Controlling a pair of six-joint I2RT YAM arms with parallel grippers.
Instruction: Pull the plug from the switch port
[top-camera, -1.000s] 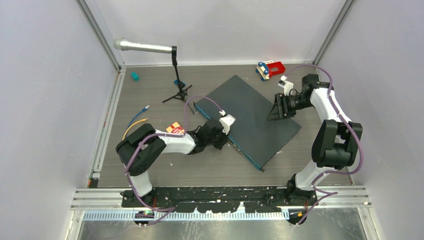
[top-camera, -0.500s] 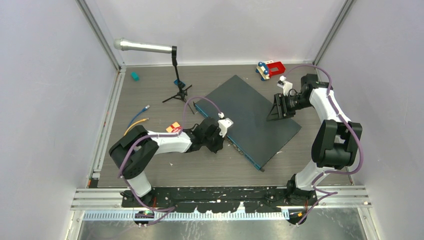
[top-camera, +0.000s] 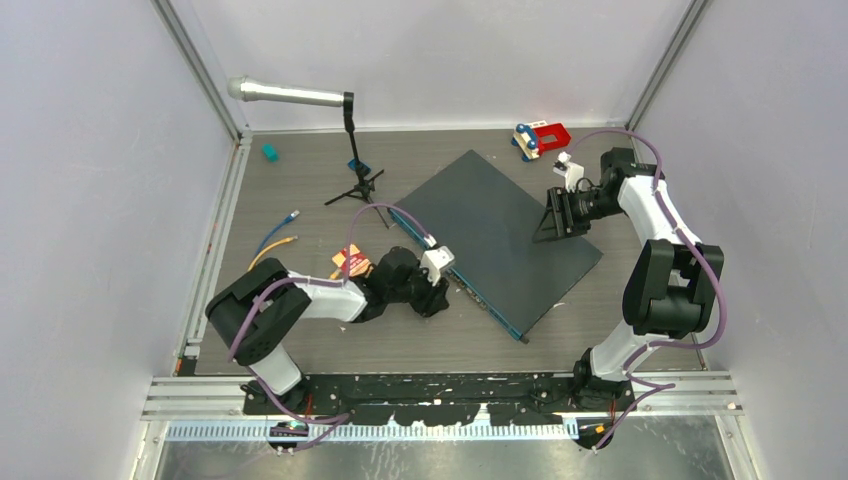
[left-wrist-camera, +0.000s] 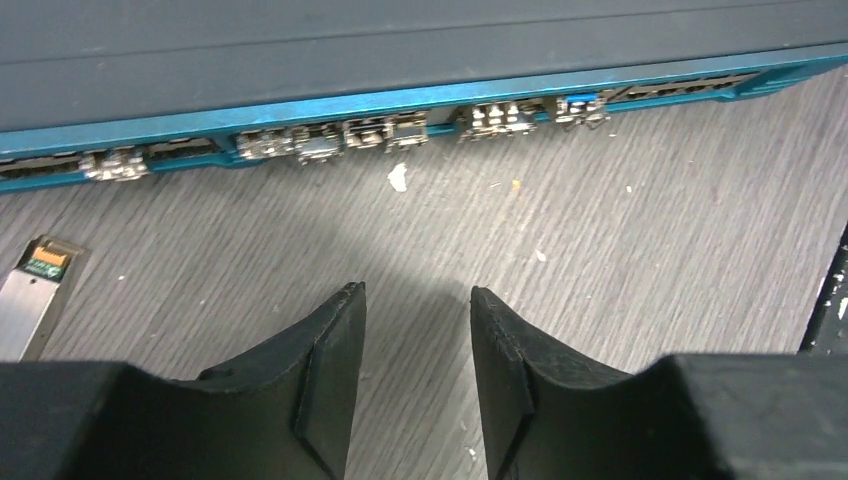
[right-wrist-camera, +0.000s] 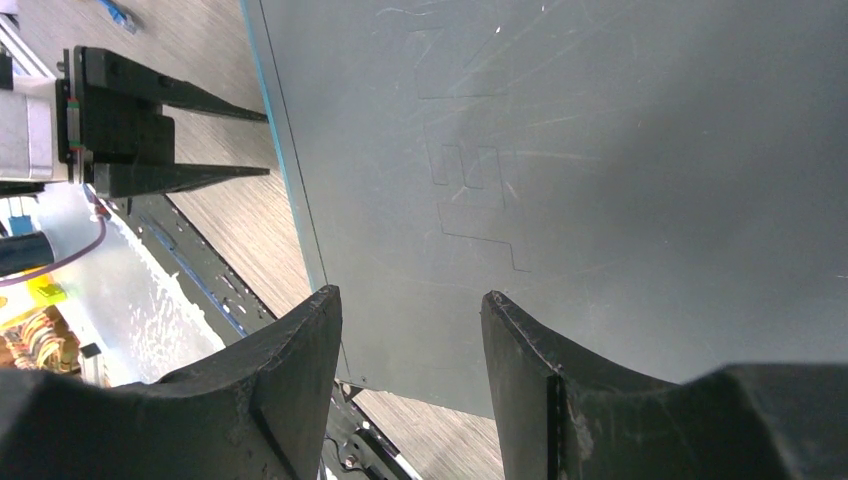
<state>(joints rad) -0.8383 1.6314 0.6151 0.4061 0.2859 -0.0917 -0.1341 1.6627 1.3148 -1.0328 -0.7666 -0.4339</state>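
Observation:
The switch is a flat dark grey box lying at an angle mid-table. Its blue front edge carries a row of small ports. My left gripper sits a short way back from that edge, low over the table. In the left wrist view the left gripper is open with only bare table between its fingers. A small silver plug with an orange-green end lies on the table to the left, apart from the switch. My right gripper is open over the switch's top, holding nothing.
A microphone on a black tripod stands at the back left. A teal bit and blue and yellow cables lie on the left. An orange-red packet lies by my left arm. A red-yellow toy sits at the back.
My left gripper has drawn back from the switch's front edge toward the near left and its jaws have opened. The right arm has not moved.

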